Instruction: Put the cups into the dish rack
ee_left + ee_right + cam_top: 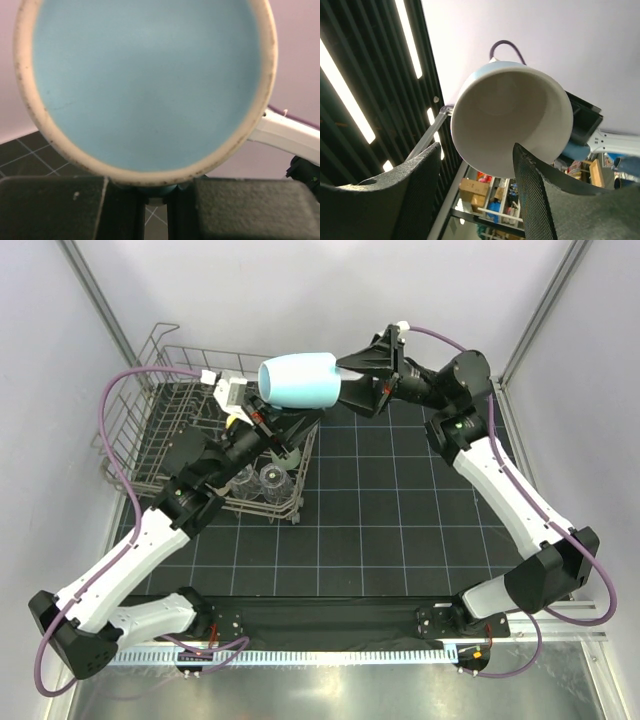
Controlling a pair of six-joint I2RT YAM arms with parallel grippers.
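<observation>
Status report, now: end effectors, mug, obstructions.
Left end effector shut on blue mug, held aloft near rack. Right end effector open, straddling mug. Glasses in rack's near corner.

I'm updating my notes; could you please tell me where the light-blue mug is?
In the top view, the light-blue mug hangs sideways left of centre, over the dish rack's far right end, between the left fingers and the right fingers.

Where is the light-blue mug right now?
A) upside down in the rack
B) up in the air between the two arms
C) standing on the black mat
B: the light-blue mug hangs sideways in mid-air, pinched by the left fingers, over the dish rack.
</observation>
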